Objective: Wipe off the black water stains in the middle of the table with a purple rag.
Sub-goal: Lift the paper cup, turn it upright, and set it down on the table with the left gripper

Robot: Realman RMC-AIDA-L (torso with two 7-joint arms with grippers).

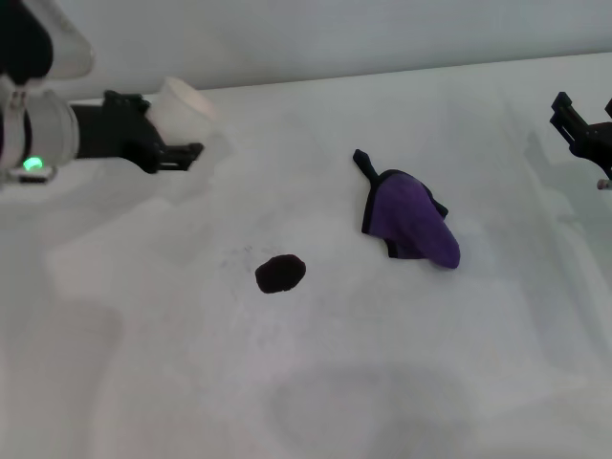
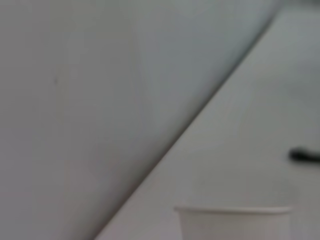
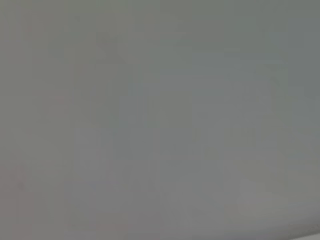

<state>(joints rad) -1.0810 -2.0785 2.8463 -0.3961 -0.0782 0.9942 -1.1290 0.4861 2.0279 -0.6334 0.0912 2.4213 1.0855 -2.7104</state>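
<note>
The black water stain is a small dark oval blotch on the white table, left of centre. The purple rag lies crumpled to the right of it and a little farther back, its black tail pointing away from me. No gripper touches the rag or the stain. My left gripper is at the far left, above the table, shut on a translucent whitish cup. The cup's rim also shows in the left wrist view. My right gripper is open and empty at the far right edge.
A pale wall runs along the back edge of the table. Faint grey speckles lie just left of the stain. The right wrist view shows only a plain grey surface.
</note>
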